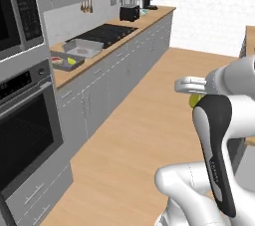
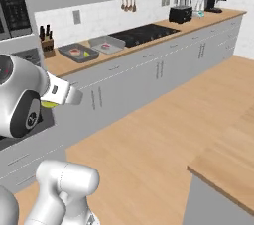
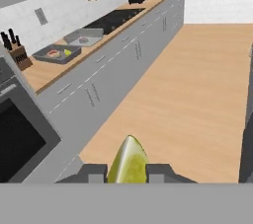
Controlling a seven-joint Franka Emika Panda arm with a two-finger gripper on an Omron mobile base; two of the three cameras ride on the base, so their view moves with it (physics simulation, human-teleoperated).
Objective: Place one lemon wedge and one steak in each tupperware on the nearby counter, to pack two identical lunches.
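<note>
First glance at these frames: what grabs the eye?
The yellow lemon wedge pinched in the gripper, held out over the wood floor away from the counter. On that counter, two grey tupperware sit side by side by the cooktop: the nearer one holds steak and lemon, the farther only steak.

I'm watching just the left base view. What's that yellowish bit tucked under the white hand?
Observer: A lemon wedge. The hand view shows it pinched between the two finger tips of the gripper.
Operator: The farther tray on the counter, is anything inside? I mostly see its rim.
Observer: The right base view looks into the farther tray: a steak lies there, with no lemon that I can make out.
Operator: What's beside the nearer tray, where the oven wall blocks me?
Observer: A knife block stands on the counter, between the nearer tray and the oven wall.
</note>
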